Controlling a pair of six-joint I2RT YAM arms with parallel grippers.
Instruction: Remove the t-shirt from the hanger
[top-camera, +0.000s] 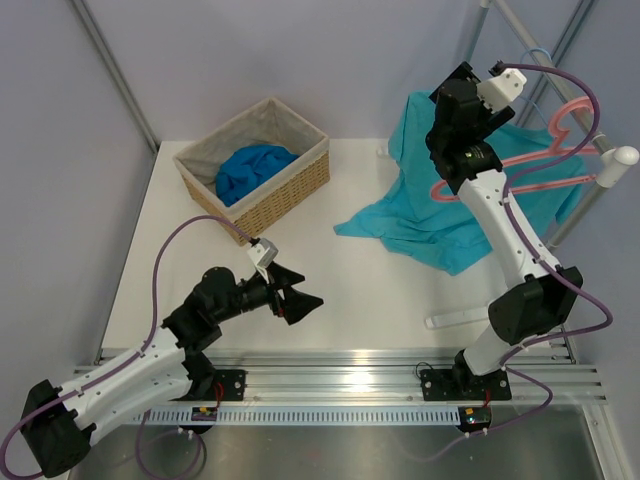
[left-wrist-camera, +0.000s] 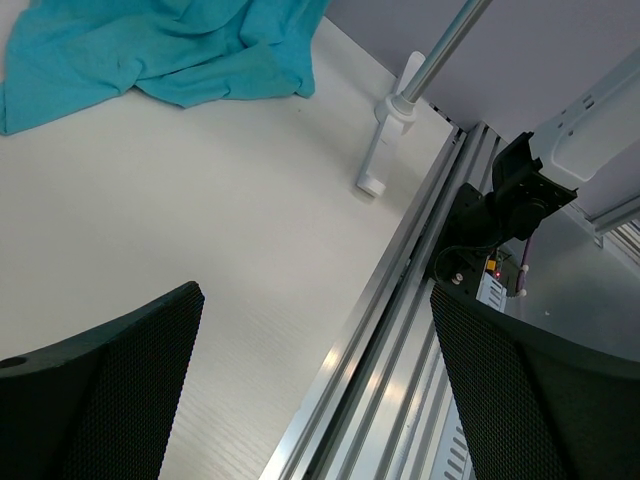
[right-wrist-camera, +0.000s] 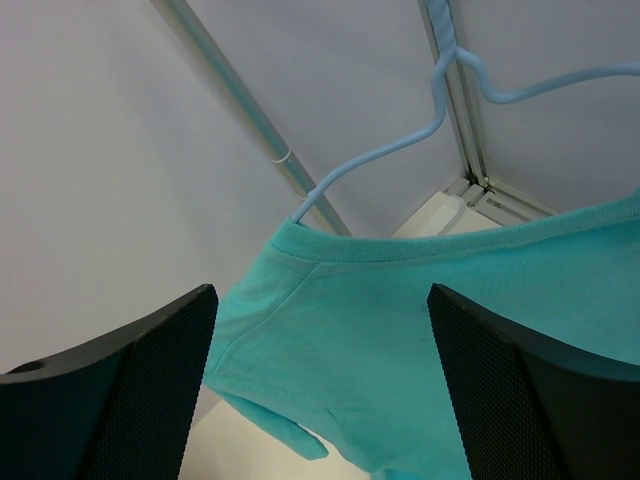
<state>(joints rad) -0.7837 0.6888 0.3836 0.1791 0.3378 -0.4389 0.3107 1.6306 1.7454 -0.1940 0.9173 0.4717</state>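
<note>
The teal t-shirt (top-camera: 440, 215) hangs from a thin light-blue wire hanger (right-wrist-camera: 390, 152) on the rack at the right, and its lower part trails onto the white table. In the right wrist view the shirt's collar and shoulder (right-wrist-camera: 400, 330) fill the space ahead of my right gripper (right-wrist-camera: 320, 400). That gripper is raised and open, a finger on either side of the shoulder and neither touching the fabric. My left gripper (top-camera: 300, 297) hovers low over the table's middle front, open and holding nothing. Its wrist view shows the shirt's hem (left-wrist-camera: 150, 50) far off.
A wicker basket (top-camera: 300, 185) holding a royal-blue cloth (top-camera: 250, 170) stands at the back left. A pink plastic hanger (top-camera: 540, 165) hangs on the rack rail beside the shirt. The rack's white foot (left-wrist-camera: 385, 150) and the aluminium rail (left-wrist-camera: 400, 300) lie at the front right.
</note>
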